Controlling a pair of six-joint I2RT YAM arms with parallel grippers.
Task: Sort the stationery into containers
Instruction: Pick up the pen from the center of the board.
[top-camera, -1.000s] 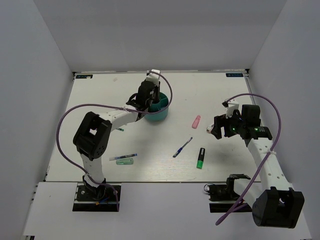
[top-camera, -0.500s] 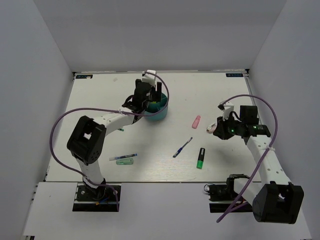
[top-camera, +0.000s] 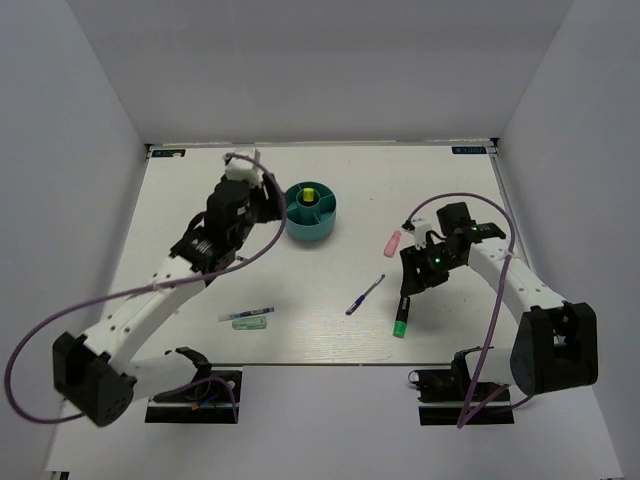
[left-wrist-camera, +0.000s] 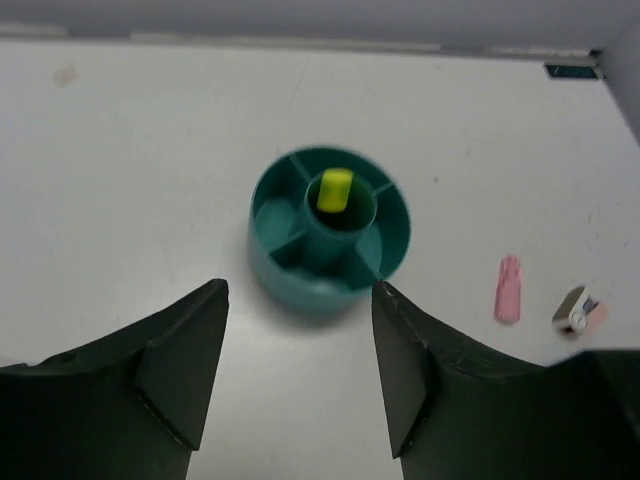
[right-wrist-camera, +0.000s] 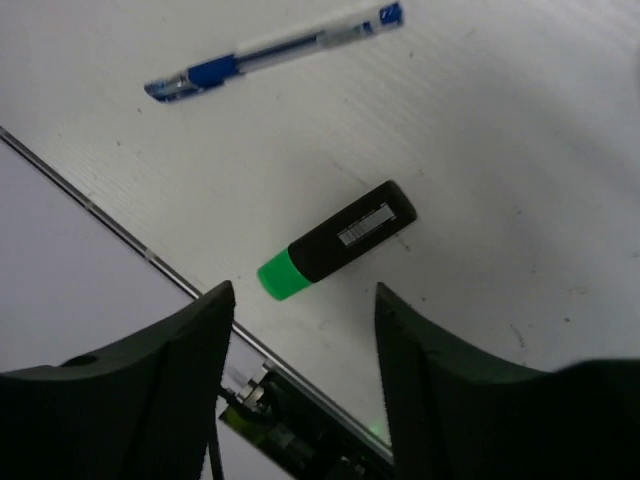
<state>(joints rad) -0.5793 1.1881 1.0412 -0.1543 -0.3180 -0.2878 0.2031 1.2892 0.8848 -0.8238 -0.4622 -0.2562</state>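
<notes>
The white table (top-camera: 330, 335) carried the round teal organizer (top-camera: 311, 226) toward its far side, with the stationery scattered nearer the arms. The left hand (top-camera: 266, 198) stood just left of the organizer, its jaws apart and holding nothing. The right hand (top-camera: 414, 276) hovered, equally open and empty, above the black-and-green marker (right-wrist-camera: 340, 240) near the table's front edge. The black marker with yellow cap (left-wrist-camera: 335, 190) stood upright in the organizer's centre tube. A pink highlighter (top-camera: 393, 243), a blue pen (top-camera: 366, 294), the mint-green marker (top-camera: 250, 323) and a second thin blue pen (top-camera: 246, 313) lay loose on the table. The black-and-green marker lay diagonally to the right jaws. Closing without first squaring up would probably catch it cornerwise, spinning it out or nudging it toward the nearby edge. Half a second earlier the left hand had been over the organizer; it had since pulled back leftward. The right hand had come nearer, away from the small white item.
</notes>
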